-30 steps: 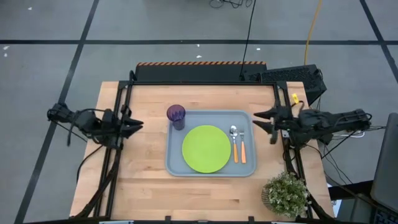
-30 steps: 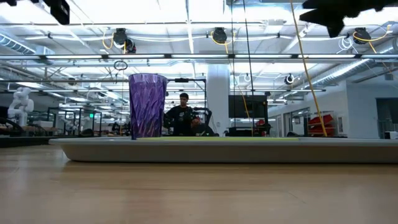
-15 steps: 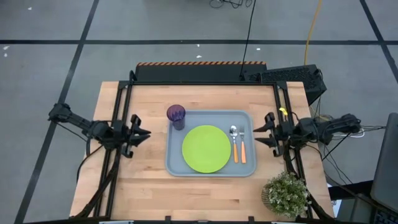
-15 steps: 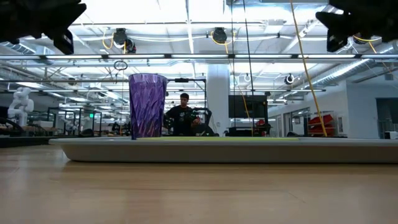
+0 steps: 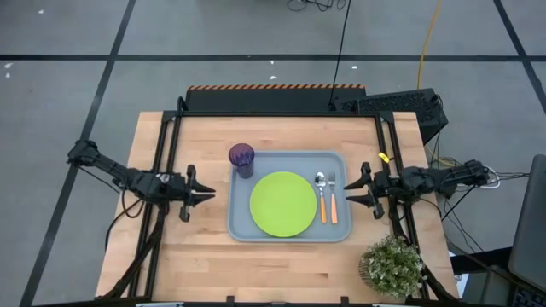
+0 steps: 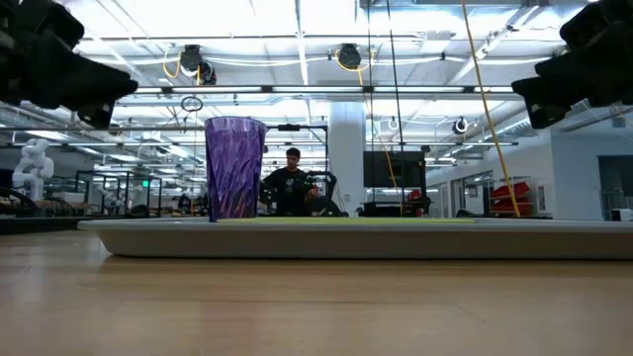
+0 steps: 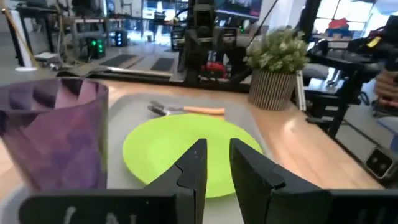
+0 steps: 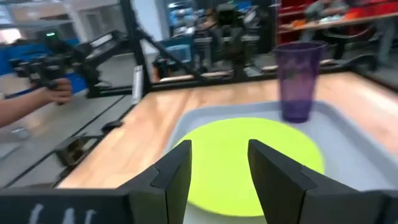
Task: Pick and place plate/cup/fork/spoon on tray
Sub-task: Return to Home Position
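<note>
Light grey-blue rectangular plastic tray between both grippers, loaded. Round lime-green plate mid-tray. Translucent purple tumbler nearer left gripper. Orange-handled spoon and fork side by side nearer right gripper. Left gripper empty, fingers narrowly parted; right gripper empty, gap wider.

The tray lies on the table, with the plate in its middle and the cup upright in its far left corner, just behind the plate. The spoon and the fork lie side by side right of the plate, the spoon nearer it. The left gripper sits left of the tray, the right gripper at its right.
</note>
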